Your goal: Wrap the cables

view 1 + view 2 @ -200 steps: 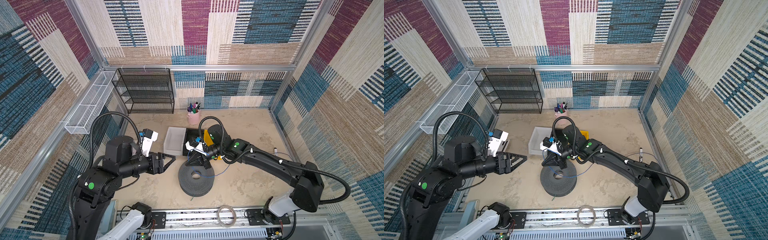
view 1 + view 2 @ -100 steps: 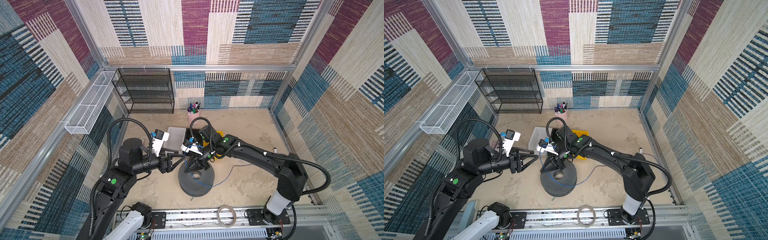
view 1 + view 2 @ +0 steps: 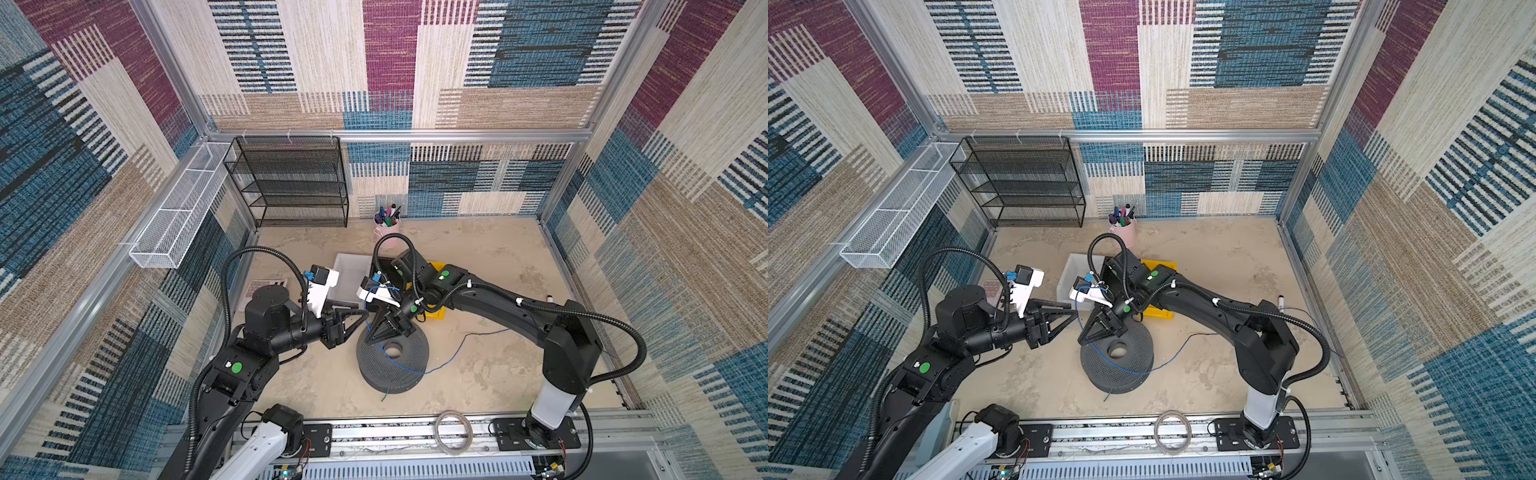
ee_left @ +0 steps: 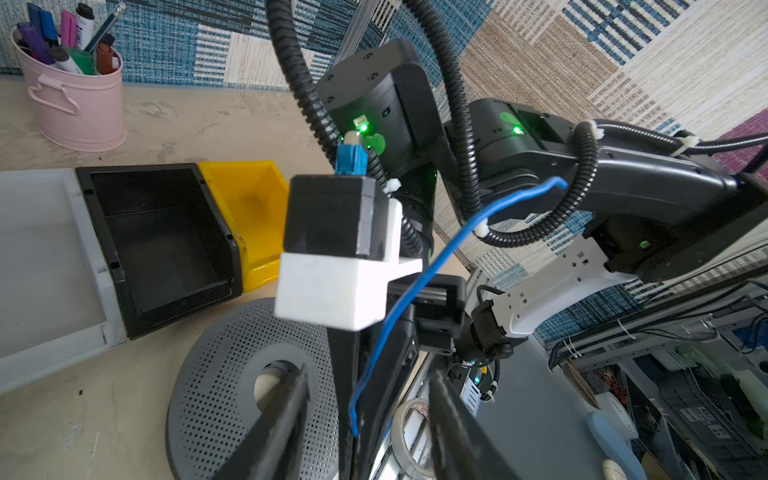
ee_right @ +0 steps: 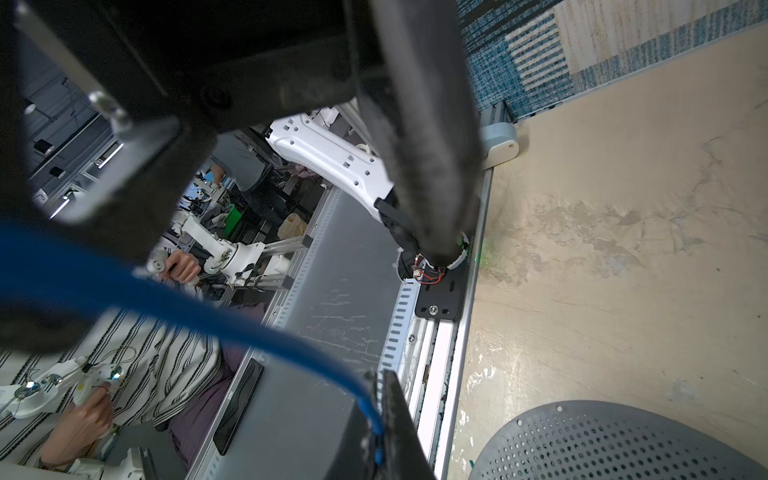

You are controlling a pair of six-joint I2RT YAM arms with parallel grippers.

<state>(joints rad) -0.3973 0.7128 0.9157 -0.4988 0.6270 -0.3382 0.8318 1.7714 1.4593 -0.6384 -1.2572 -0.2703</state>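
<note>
A thin blue cable [image 3: 446, 365] trails from the table over a grey perforated spool [image 3: 392, 361] up to my right gripper [image 3: 372, 338]. That gripper is shut on the cable [image 5: 376, 419] just above the spool's left rim [image 3: 1090, 353]. The cable also arches over the right wrist camera [image 3: 1090, 289]. My left gripper [image 3: 363, 321] is level with it, close on its left. In the left wrist view its jaws stand apart on either side of the right gripper's fingers and the cable [image 4: 415, 286], and they touch neither.
Behind the spool sit a white tray [image 3: 351, 270], a black bin [image 4: 158, 241] and a yellow bin [image 4: 249, 216]. A pink cup of pens [image 3: 387, 227] and a black wire shelf [image 3: 291, 183] stand by the back wall. A clear tubing ring [image 3: 453, 430] lies on the front rail.
My left arm has swung right, up to the right gripper, and its jaws have narrowed. The right gripper has hardly moved and still holds the cable near the spool's left rim.
</note>
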